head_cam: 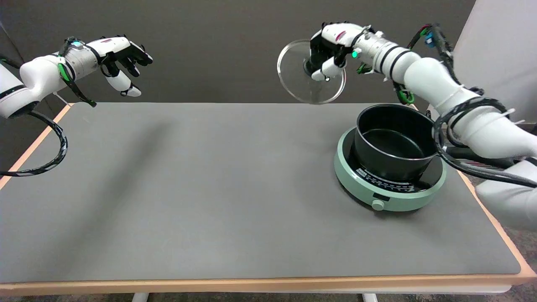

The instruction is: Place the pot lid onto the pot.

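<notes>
Where the head view looks across the bench (209, 188): right hand (331, 48) raised in the air, fingers (325, 73) curled around the knob of the pot lid (293, 84); clear glass, tilted on edge, above and left of the black pot (394, 142), open, on a green hotplate (390, 197) at the bench's right

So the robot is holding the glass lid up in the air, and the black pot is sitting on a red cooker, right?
Not quite. The cooker is pale green, not red, as the head view shows. The rest is right: the right hand holds the glass lid up in the air, and the black pot sits on the cooker.
</notes>
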`<action>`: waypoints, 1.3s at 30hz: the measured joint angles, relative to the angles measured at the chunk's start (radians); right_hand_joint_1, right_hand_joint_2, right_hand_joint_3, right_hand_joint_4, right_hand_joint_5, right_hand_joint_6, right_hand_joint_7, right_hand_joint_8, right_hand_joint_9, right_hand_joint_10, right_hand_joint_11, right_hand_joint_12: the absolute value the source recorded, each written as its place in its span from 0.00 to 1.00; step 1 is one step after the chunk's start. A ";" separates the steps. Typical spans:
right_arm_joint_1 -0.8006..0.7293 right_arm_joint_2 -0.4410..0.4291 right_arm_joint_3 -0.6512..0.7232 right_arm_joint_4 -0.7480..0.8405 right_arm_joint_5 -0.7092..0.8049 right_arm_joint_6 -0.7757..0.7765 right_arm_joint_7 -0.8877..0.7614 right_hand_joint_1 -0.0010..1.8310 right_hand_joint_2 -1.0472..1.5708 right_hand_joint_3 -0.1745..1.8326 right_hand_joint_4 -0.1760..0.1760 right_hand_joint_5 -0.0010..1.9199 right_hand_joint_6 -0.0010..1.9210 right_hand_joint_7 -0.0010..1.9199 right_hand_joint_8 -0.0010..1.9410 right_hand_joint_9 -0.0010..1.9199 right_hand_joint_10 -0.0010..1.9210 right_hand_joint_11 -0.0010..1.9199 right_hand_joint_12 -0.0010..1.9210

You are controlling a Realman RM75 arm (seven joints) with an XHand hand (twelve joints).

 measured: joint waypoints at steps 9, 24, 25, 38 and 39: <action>-0.102 0.065 0.146 0.150 0.022 -0.019 0.060 0.66 0.80 0.23 0.35 0.38 0.70 0.49 0.62 0.45 0.71 0.32 0.87; -0.410 0.157 0.535 0.407 0.089 -0.048 0.105 0.65 0.82 0.18 0.33 0.37 0.70 0.49 0.62 0.46 0.69 0.34 0.84; -0.435 0.163 0.566 0.425 0.094 -0.050 0.107 0.65 0.82 0.18 0.33 0.37 0.70 0.49 0.62 0.46 0.69 0.35 0.84; -0.668 0.277 0.790 0.590 0.174 -0.110 0.134 0.65 0.82 0.19 0.32 0.37 0.70 0.49 0.62 0.46 0.69 0.35 0.83; -0.680 0.290 0.794 0.598 0.179 -0.116 0.141 0.65 0.82 0.19 0.32 0.37 0.70 0.49 0.62 0.46 0.69 0.35 0.83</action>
